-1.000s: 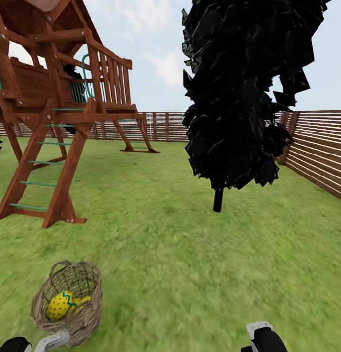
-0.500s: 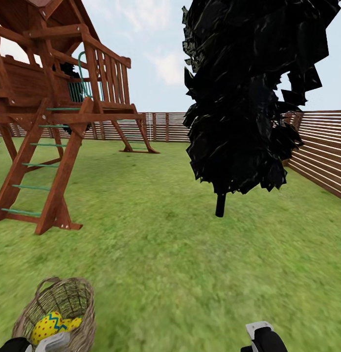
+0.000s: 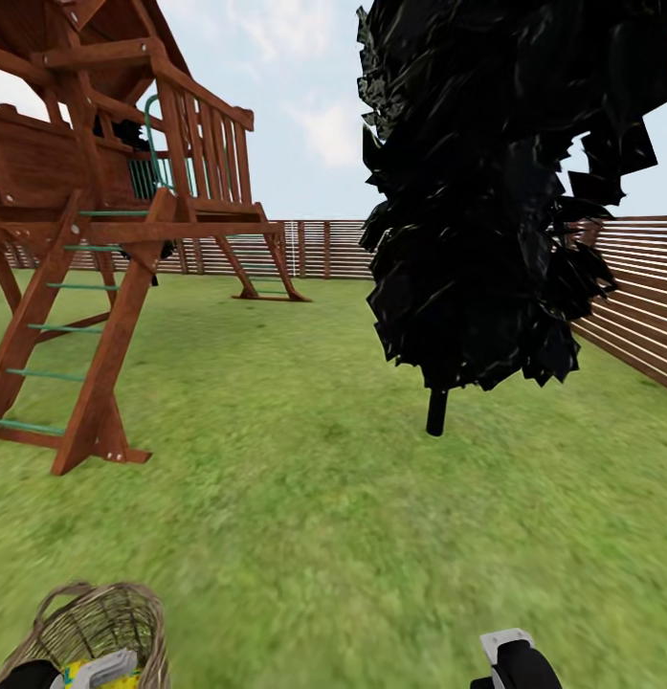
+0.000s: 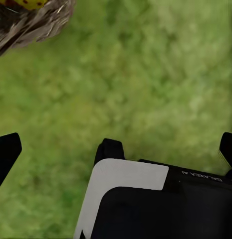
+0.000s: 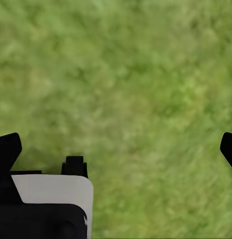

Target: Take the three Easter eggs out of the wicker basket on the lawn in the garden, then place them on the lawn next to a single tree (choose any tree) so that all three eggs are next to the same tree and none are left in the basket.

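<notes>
easter eggs [image 3: 84,676]: we see a sliver of yellow shell inside the wicker basket [image 3: 94,624] at the lower left corner of our head view, partly hidden behind our left arm. in the left wrist view the basket [image 4: 31,22] sits at a corner of the frame, with a yellow egg [image 4: 27,3] bearing dark dots just above its woven rim. we cannot tell how many eggs the basket holds.

the basket rests on the lawn [image 3: 352,536], near our left side.

left gripper [image 4: 116,152]: its two dark fingertips [image 4: 6,152] stand wide apart over bare grass, holding nothing. right gripper [image 5: 118,149]: fingertips [image 5: 7,149] likewise spread wide over grass, holding nothing.

ahead on the left stands a wooden play tower [image 3: 94,191] with a green-runged ladder [image 3: 46,330]. ahead and right of centre stands a black-leaved tree [image 3: 486,191] on a thin dark trunk [image 3: 436,411], well apart from the basket. a brown slatted fence [image 3: 630,287] runs along the right side and across the far end of the garden.
</notes>
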